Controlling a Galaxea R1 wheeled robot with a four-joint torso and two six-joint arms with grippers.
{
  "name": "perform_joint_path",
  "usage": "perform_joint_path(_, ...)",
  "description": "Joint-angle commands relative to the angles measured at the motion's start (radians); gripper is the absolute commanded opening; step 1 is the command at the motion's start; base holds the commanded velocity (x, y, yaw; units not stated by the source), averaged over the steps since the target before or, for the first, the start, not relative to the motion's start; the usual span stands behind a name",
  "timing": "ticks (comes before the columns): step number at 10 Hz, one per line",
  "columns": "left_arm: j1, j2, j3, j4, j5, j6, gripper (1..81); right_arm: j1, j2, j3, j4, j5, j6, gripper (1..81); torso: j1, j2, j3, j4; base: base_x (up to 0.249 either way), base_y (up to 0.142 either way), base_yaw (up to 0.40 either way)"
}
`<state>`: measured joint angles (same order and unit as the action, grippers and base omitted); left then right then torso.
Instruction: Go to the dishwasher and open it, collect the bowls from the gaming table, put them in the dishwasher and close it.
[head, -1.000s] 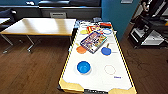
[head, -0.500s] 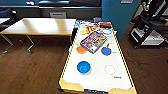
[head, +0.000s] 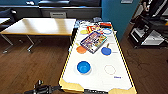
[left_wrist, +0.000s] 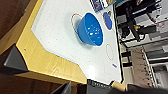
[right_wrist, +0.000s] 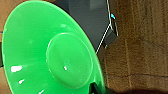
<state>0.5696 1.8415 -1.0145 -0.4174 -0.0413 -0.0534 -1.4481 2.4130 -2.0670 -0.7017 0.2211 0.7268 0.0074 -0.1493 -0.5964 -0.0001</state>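
In the head view the gaming bench (head: 120, 75), white-topped with a yellow rim, runs from the bottom centre of the frame up toward the upper middle. A deep blue bowl (head: 83, 67) stands on its near half, left of centre. Farther up lie a flat orange dish (head: 81, 49) at the left rim and a flat blue dish (head: 106, 51) to the right, with a colourful game box (head: 93, 41) between and just beyond them. A wood-topped bench (head: 40, 26) stands in the upper left, over a dark wooden floor (head: 27, 67). A dark part of the left arm (head: 43, 88) comes in at the bottom left edge; I cannot tell how its jaws stand.

In the left wrist view the deep blue bowl (left_wrist: 90, 29) sits large in the upper middle on the white top, apart from the yellow corner (left_wrist: 37, 60) at the lower left. The flat blue dish (left_wrist: 108, 20) lies just beyond it.

In the right wrist view a lime-green bowl (right_wrist: 50, 52) is seen very close, covering the left and centre, over wooden floor at the right. It appears carried at the right gripper, though the fingers cannot be made out.
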Motion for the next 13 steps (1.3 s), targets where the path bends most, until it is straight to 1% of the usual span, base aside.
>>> perform_joint_path(1,-0.273,0.038,-0.199,-0.167,0.267,0.000,81.1,0.005,-0.047,0.001,-0.021,-0.046,-0.003,1.0,0.000,0.000,0.000,0.000,0.000,0.000,0.000)
perform_joint_path(2,-0.297,0.070,-0.246,-0.170,0.278,-0.002,81.1,0.008,-0.047,0.004,-0.019,-0.046,-0.001,1.0,0.000,0.000,0.000,0.000,0.000,0.000,0.000)
perform_joint_path(4,-0.303,0.128,-0.315,-0.169,0.279,-0.003,81.1,0.008,-0.045,0.009,-0.019,-0.046,-0.001,1.0,0.000,0.000,0.000,0.000,0.000,0.000,0.000)
perform_joint_path(5,-0.303,0.160,-0.358,-0.176,0.279,-0.009,81.1,0.008,-0.045,0.012,-0.019,-0.046,-0.001,1.0,0.000,0.000,0.000,0.000,0.000,0.000,0.000)
perform_joint_path(6,-0.305,0.179,-0.392,-0.185,0.279,-0.039,81.1,0.008,-0.042,0.012,-0.019,-0.046,-0.001,1.0,0.000,0.000,0.000,0.000,0.000,0.000,0.000)
perform_joint_path(8,-0.305,0.191,-0.446,-0.188,0.279,-0.142,81.1,0.014,-0.036,0.013,-0.019,-0.046,-0.001,1.0,0.000,0.000,0.000,0.000,0.000,0.000,0.000)
perform_joint_path(9,-0.305,0.203,-0.460,-0.178,0.279,-0.172,81.1,0.019,-0.036,0.015,-0.019,-0.046,-0.001,1.0,0.000,0.000,0.000,0.000,0.000,0.000,0.000)
perform_joint_path(10,-0.305,0.222,-0.475,-0.175,0.279,-0.172,81.1,0.021,-0.035,0.018,-0.019,-0.057,-0.001,1.0,0.000,0.000,0.000,0.000,0.000,0.000,0.000)
perform_joint_path(13,-0.305,0.291,-0.532,-0.167,0.281,-0.172,81.1,0.021,-0.035,0.018,-0.021,-0.060,-0.001,1.0,0.000,0.000,0.000,0.000,0.000,0.000,0.000)
